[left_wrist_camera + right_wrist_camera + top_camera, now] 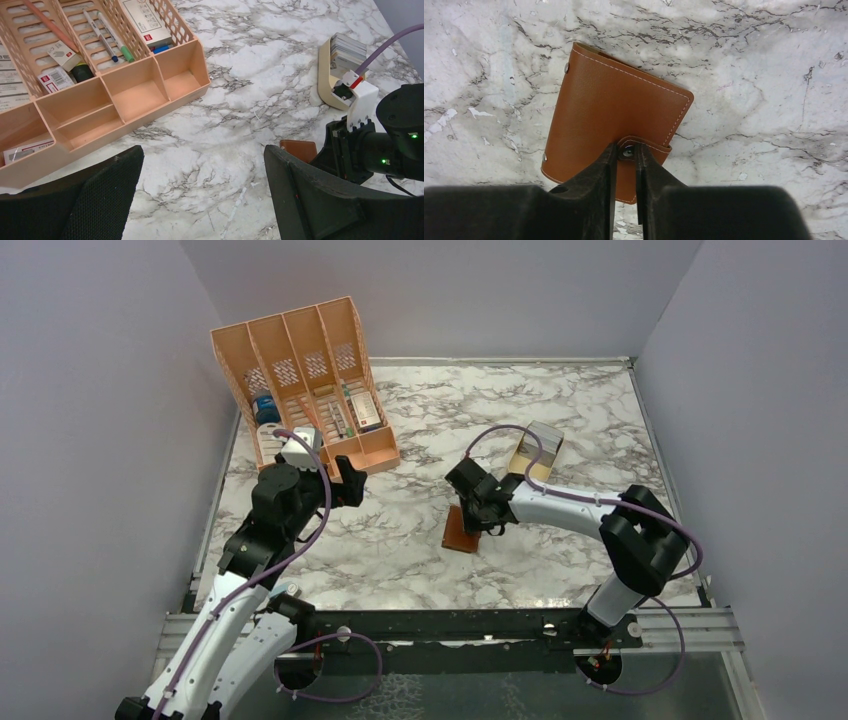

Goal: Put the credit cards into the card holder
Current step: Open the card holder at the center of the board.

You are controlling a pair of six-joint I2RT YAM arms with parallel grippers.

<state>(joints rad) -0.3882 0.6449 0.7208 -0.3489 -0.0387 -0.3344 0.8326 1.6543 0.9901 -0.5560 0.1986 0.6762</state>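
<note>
Presently the card holder (614,100) lies flat and closed at mid-table (560,540), directly beneath the right gripper (626,152). Its snap tab (651,150) faces the fingers (599,180), and its body runs skewed away from them. The fingers stand close together with a narrow gap, the snap showing between them; a firm hold cannot be confirmed. The left gripper (205,200) is spread wide and empty beside the organiser (300,370), well apart. The credit cards (543,440) sit in a small stand (530,468) just beyond the right arm, which is nearer to both. Bare table surrounds the holder.

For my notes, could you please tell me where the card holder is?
The card holder lies closed mid-frame in the top view, under the right hand, left of the wooden stand.
</note>
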